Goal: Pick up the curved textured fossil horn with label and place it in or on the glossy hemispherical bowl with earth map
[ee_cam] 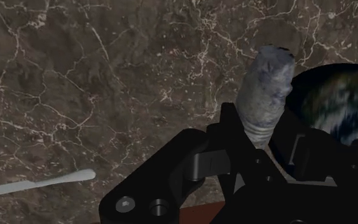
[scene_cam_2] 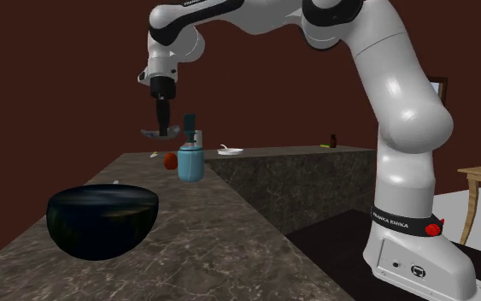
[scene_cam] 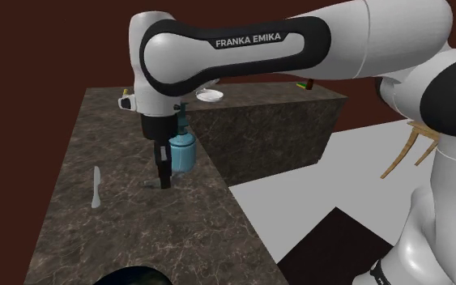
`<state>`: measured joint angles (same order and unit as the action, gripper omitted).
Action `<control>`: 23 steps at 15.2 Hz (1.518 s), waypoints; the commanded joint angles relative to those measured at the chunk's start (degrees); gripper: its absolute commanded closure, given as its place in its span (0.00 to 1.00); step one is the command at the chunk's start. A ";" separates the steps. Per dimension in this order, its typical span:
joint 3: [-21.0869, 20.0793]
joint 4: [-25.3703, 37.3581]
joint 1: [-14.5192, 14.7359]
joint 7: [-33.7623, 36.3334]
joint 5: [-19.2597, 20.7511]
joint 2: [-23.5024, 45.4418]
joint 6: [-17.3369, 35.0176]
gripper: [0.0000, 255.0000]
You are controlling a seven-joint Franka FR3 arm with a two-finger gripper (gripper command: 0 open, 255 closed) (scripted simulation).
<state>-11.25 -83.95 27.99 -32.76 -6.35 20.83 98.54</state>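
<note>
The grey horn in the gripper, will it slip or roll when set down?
The horn looks rigid and rough-surfaced, so it probably won't slip from the gripper clasping its ridged end. Curved and tapered, it would likely rock or roll in an arc on the counter; inside the round bowl it should settle.

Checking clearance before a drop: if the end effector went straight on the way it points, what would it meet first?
Probably bare dark marbled countertop, reached first by the grey textured fossil horn the end effector clasps; the glossy earth-map bowl sits off to the side.
</note>
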 commanded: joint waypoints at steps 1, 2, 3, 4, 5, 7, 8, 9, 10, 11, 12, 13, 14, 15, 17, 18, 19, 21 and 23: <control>-0.67 0.34 1.44 2.12 0.08 0.29 0.29 1.00; -1.07 0.34 2.26 3.30 0.12 0.35 0.54 1.00; -1.45 0.42 3.09 4.48 0.17 0.46 0.76 1.00; -1.84 0.59 3.94 5.67 0.24 0.63 0.95 1.00; -2.21 0.83 4.79 6.87 0.32 0.86 1.13 1.00; -2.93 1.57 6.55 9.28 0.54 1.48 1.39 1.00; -3.29 2.06 7.44 10.50 0.69 1.87 1.49 1.00; -3.62 2.65 8.35 11.71 0.85 2.33 1.55 1.00; -3.95 3.32 9.27 12.93 1.02 2.84 1.58 1.00; -4.27 4.08 10.21 14.15 1.23 3.41 1.59 1.00; -4.58 4.93 11.16 15.37 1.45 4.05 1.55 1.00; -4.87 5.89 12.13 16.59 1.69 4.74 1.48 1.00; -5.16 6.94 13.12 17.81 1.96 5.50 1.37 1.00; -5.42 8.11 14.14 19.02 2.24 6.33 1.21 1.00; -5.90 10.79 16.23 21.44 2.88 8.19 0.76 1.00; -6.13 12.58 17.50 22.82 3.28 9.40 0.39 1.00; -6.08 11.78 17.47 22.71 3.24 9.38 1.16 1.00; -6.05 10.25 17.38 22.50 3.22 9.39 2.68 1.00; -6.01 8.82 17.30 22.30 3.20 9.46 4.15 1.00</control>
<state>-17.27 -74.37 45.28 -10.43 -3.15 30.24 101.86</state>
